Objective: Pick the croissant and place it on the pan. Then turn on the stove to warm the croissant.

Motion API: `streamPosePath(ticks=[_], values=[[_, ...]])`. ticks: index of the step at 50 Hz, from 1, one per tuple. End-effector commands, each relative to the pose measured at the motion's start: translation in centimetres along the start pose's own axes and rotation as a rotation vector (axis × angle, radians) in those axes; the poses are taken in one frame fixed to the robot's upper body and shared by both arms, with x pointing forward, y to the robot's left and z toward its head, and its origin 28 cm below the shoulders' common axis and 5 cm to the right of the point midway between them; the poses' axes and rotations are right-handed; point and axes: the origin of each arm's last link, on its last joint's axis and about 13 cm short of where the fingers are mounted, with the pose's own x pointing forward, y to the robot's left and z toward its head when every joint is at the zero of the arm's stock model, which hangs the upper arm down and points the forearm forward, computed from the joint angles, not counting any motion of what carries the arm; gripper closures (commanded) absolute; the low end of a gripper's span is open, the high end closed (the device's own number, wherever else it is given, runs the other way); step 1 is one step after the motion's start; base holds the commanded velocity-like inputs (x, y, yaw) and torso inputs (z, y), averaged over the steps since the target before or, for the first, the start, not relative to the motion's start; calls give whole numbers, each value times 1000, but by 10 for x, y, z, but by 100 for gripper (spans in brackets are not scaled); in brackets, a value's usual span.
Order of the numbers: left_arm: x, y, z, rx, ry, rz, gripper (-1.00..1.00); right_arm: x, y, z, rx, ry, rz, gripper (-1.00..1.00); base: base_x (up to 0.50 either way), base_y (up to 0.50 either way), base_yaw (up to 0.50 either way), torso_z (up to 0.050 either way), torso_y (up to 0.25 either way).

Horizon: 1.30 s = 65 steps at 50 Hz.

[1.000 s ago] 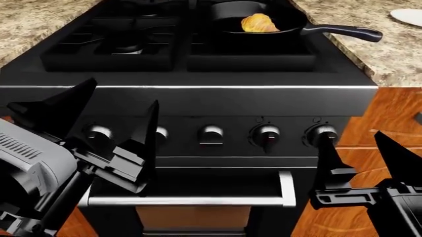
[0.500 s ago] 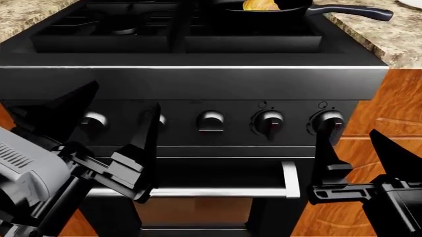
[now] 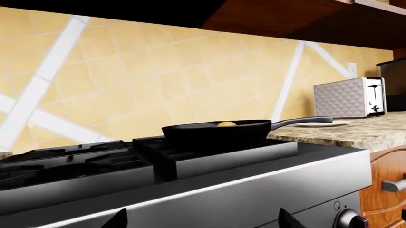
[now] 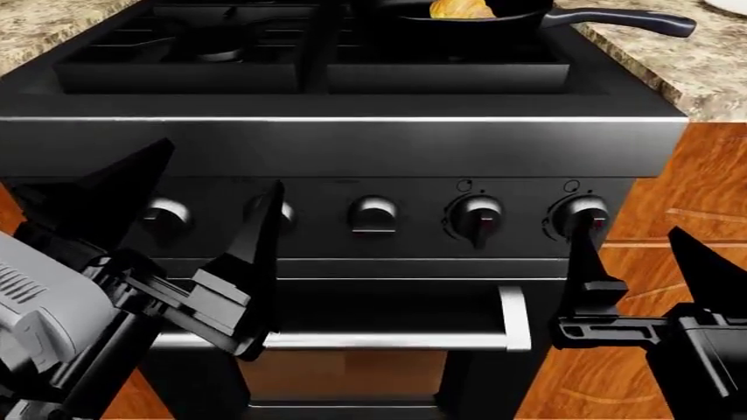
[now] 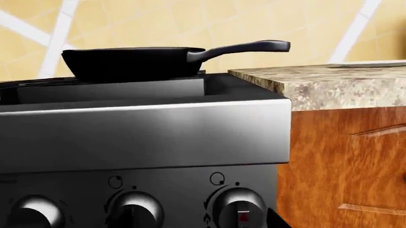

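Two end effectors show in the head view, left end effector (image 4: 192, 236) and right end effector (image 4: 648, 262), both spread wide and empty before the stove (image 4: 350, 149); beyond them, the croissant (image 4: 461, 9) sits in the pan (image 4: 513, 19). Left wrist view: croissant peeks above the pan rim. Right wrist view: pan above, knobs (image 5: 238, 213) close.

Stove (image 4: 350, 149) black with silver trim, knobs (image 4: 477, 214) silver-black. Pan (image 3: 216, 134) black, croissant (image 4: 461, 9) golden-brown. Worktop (image 5: 330, 85) speckled beige-brown granite. Backsplash (image 3: 159, 80) yellow tile with white diagonal stripes. Cabinet (image 5: 349, 161) reddish wood grain. Toaster (image 3: 349, 97) silver, quilted pattern.
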Motion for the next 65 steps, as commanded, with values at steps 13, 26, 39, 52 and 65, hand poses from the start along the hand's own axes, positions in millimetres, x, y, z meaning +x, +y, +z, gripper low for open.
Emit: streamPosePath(ticks=[13, 26, 39, 52, 65], values=[[3, -1, 3, 10, -26, -10, -100, 9, -8, -13, -15, 29, -51, -100, 0, 0, 0, 0, 0], [6, 0, 7, 10, -55, -18, -100, 14, -14, -21, 0, 45, -78, -100, 0, 0, 0, 0, 0], [7, -1, 8, 18, -53, -12, -100, 24, -19, -25, -3, 61, -76, -100, 0, 0, 0, 0, 0], [8, -1, 8, 18, -55, -16, -100, 30, -19, -28, 7, 67, -67, -100, 0, 0, 0, 0, 0], [8, -1, 6, 10, -53, -21, -100, 34, -20, -28, 11, 66, -61, -100, 0, 0, 0, 0, 0]])
